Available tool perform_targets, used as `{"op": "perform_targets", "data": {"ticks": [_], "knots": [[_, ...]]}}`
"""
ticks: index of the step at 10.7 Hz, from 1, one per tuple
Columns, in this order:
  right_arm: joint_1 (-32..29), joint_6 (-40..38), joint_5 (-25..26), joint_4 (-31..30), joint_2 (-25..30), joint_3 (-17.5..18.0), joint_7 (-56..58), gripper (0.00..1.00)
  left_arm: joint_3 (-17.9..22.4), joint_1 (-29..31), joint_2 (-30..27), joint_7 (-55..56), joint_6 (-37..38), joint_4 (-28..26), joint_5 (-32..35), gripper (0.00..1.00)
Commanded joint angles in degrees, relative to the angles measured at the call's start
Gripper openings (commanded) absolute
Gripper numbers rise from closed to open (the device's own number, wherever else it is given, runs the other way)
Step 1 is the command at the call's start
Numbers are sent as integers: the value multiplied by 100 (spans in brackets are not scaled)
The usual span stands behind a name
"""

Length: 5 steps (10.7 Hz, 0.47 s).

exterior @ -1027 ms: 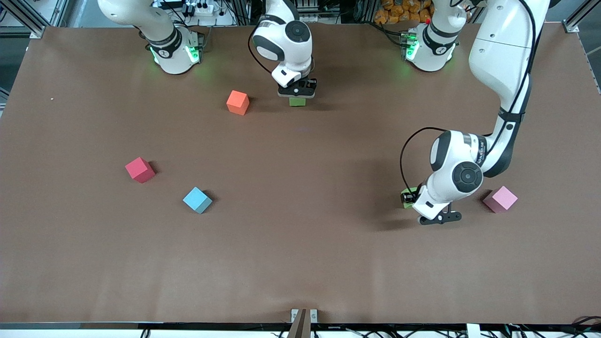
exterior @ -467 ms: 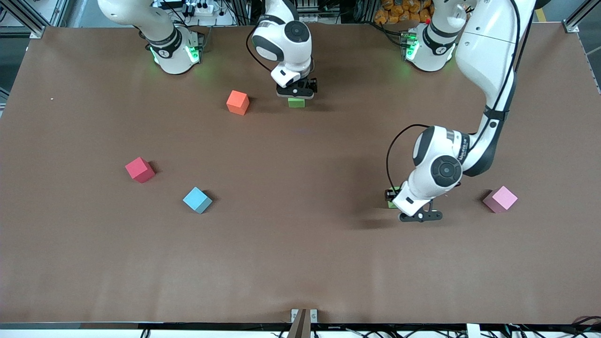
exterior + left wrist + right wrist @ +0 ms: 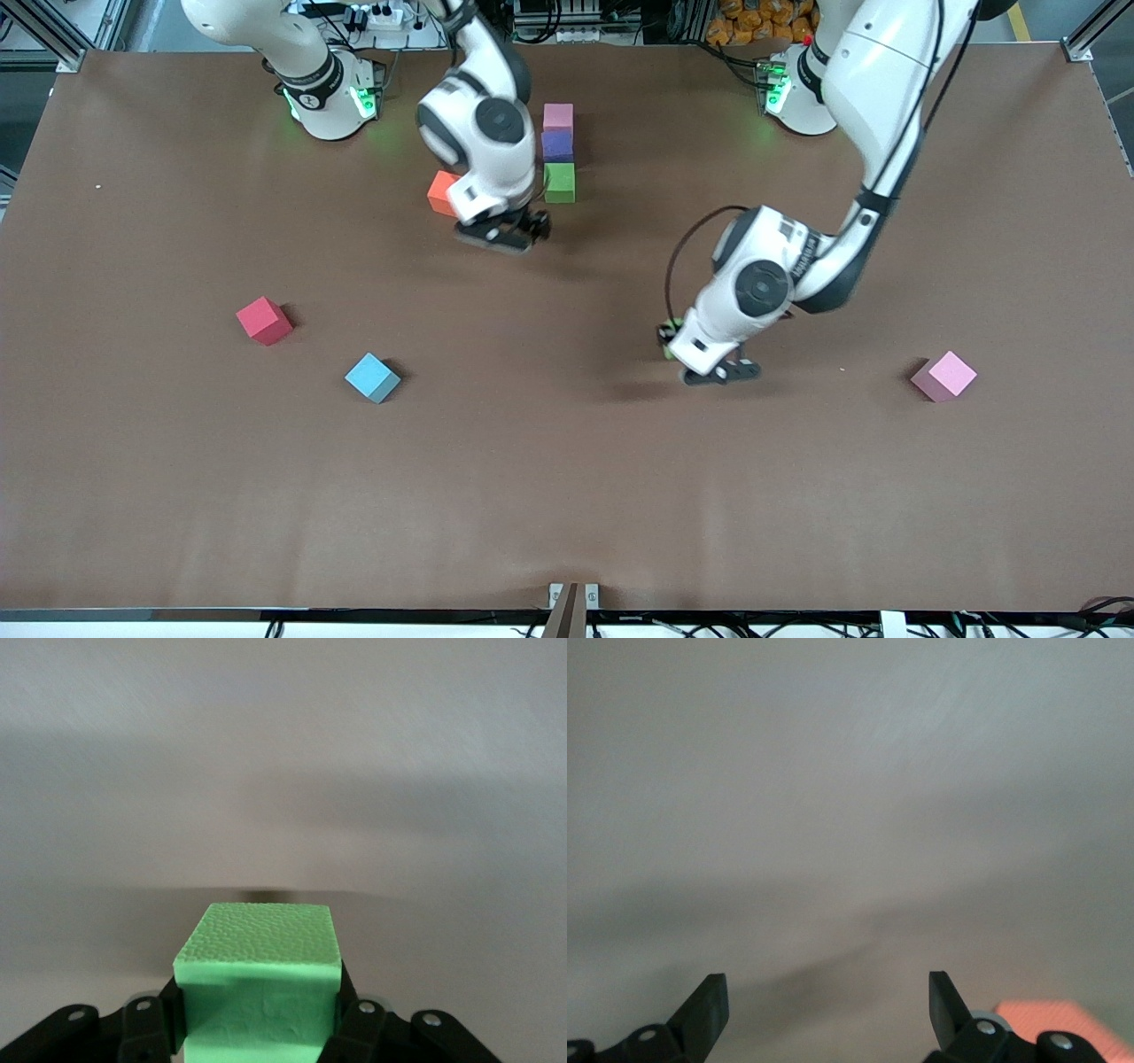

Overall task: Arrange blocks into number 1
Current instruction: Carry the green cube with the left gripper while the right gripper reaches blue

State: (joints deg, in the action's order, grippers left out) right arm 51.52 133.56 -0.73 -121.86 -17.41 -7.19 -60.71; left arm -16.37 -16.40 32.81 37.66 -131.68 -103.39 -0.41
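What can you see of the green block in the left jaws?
The light green block is a small matte cube of pebbled foam, plain-coloured. The left gripper is shut on it, fingers pressing two facing sides, top face clear. It is held level, lifted over bare table mid-table, touching nothing else.

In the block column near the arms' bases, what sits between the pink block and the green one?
The purple block sits between the pink block and the green block, touching both in one straight column; the front view shows it.

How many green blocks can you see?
2. One green block ends the column on the table, just nearer the camera than the purple block. The other green block is held in the left gripper.
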Motion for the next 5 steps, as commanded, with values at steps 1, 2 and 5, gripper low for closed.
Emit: {"op": "perform_targets", "data": {"ticks": [1, 2, 5], "knots": [[-807, -208, 73, 231, 36, 25, 148, 100, -575, -91, -249, 957, 37, -348, 354, 0], [-1176, -208, 65, 398, 18, 25, 122, 100, -813, -239, -214, 1589, 37, -409, 723, 0], [-2031, -199, -14, 794, -157, 34, 148, 100, -1289, -678, -73, 2779, 28, -401, 1148, 0]]}}
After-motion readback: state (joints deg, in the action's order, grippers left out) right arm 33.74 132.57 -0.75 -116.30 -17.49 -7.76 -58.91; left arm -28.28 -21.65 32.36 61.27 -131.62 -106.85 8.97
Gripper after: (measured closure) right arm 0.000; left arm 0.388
